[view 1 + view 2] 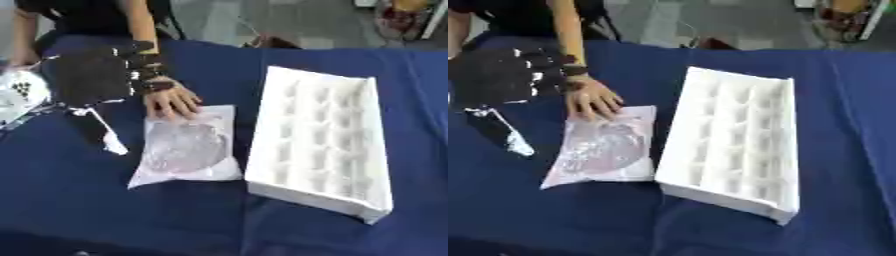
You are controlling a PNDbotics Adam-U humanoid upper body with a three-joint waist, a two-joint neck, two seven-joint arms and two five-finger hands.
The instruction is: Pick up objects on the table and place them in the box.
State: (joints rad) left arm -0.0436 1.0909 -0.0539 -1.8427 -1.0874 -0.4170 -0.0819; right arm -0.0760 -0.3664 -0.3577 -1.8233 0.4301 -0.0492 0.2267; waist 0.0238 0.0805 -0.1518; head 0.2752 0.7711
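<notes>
- Left eye view: a white foam tray with rows of moulded pockets lies on the blue tablecloth, its long side running away from the camera. It serves here as the landmark.
- Just to the left of the tray, close to but apart from its wall, lies a clear plastic pouch with pale pinkish contents; no print or label on it can be read.
- A person's bare hand rests on the pouch's far edge, fingers spread, reaching in from the far side of the table.
- Further left of the tray, beyond the pouch, the robot's left hand hangs over the cloth, black with silver points. Its fingers are spread, and it touches neither pouch nor tray.
- At the left border, well apart from the tray, the robot's shiny left forearm with dark specks shows in part; its marks cannot be read.
- Right eye view: the same arrangement, with the tray's near end wall shown more fully.
- The left forearm hardly shows here, and the left hand meets the picture's left edge.
- The tray's pockets hold nothing in either view; no brand or writing is legible anywhere.
</notes>
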